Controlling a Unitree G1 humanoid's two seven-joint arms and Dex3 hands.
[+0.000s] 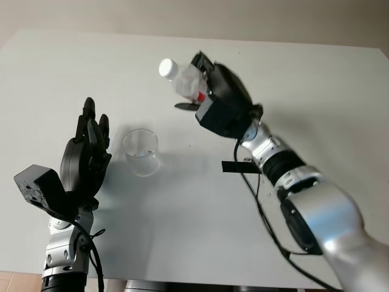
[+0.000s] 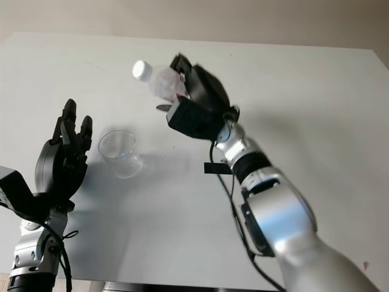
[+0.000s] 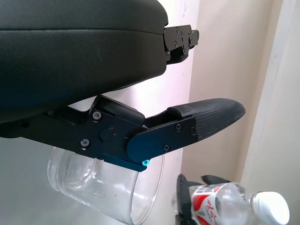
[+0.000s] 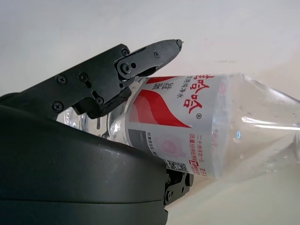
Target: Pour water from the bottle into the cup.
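A clear plastic bottle with a white cap and a red-and-white label is held above the white table, tilted with its capped neck pointing up and to the left. My right hand is shut on the bottle's body. A clear plastic cup stands upright on the table, below and left of the bottle's cap. My left hand is open, raised just left of the cup, not touching it.
A small black strip lies on the table under my right forearm. A black cable hangs along the right arm. The table's near edge runs along the bottom of the picture.
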